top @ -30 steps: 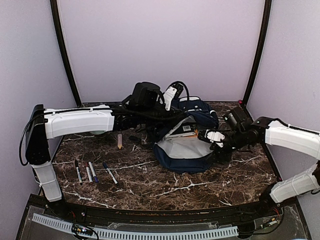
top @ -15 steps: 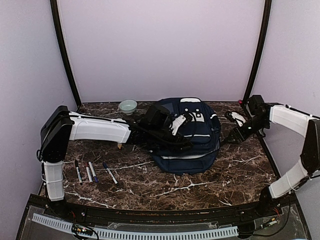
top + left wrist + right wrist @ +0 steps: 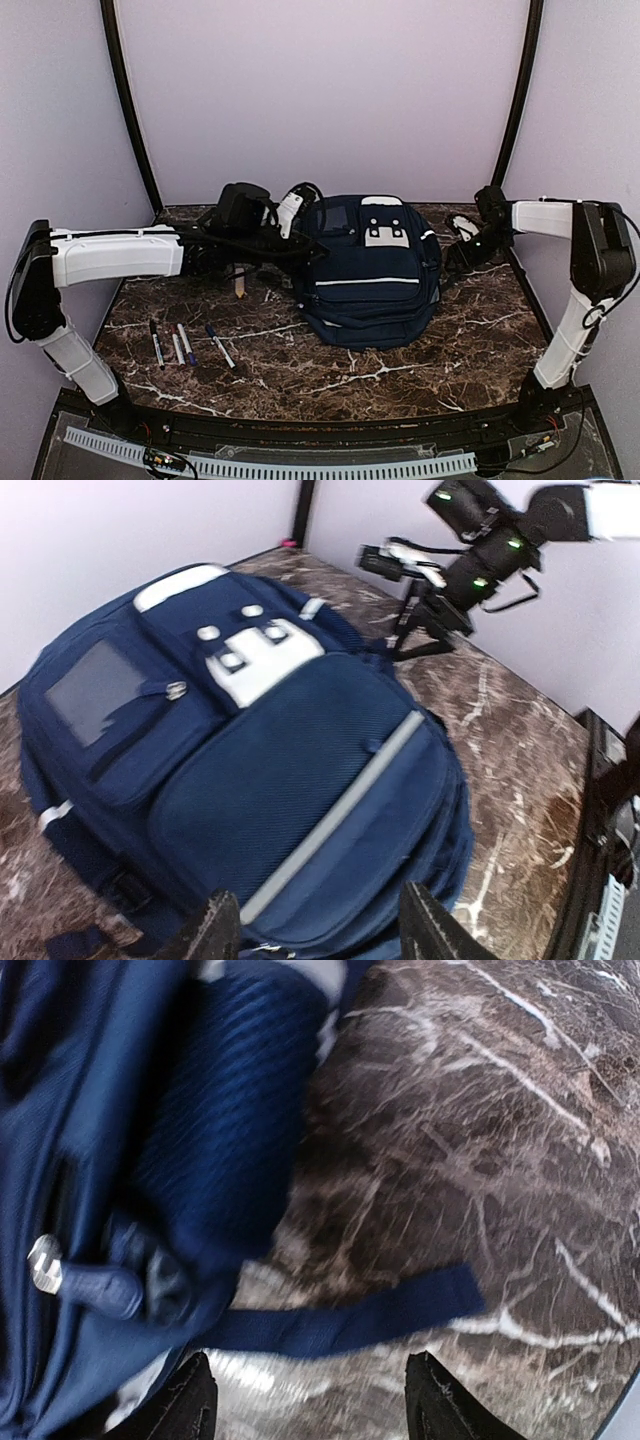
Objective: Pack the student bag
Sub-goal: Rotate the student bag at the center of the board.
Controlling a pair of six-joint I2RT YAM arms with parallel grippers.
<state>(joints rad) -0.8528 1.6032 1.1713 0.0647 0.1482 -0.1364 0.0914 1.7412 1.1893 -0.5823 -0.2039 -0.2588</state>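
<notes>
The student bag (image 3: 370,270), a navy backpack with a white stripe and a grey-white patch, lies flat in the middle of the table with its front up and its pockets shut. It fills the left wrist view as the bag (image 3: 250,750). My left gripper (image 3: 290,208) hovers at its left edge, about halfway down, open with nothing between the fingers (image 3: 222,932). My right gripper (image 3: 462,230) is beside the bag's right edge, also open. Under the right gripper (image 3: 318,1405) a loose blue strap (image 3: 350,1322) lies on the marble beside the bag's side (image 3: 150,1140).
Several pens (image 3: 185,343) lie on the marble table (image 3: 420,370) at the front left. A small beige stick (image 3: 240,281) stands left of the bag. The right arm (image 3: 490,535) shows at the far side in the left wrist view. Purple walls close in the back and sides.
The bag was open with a book showing; now it lies flat and shut. My left gripper opened and pulled back left. The right arm swung to the back right.
</notes>
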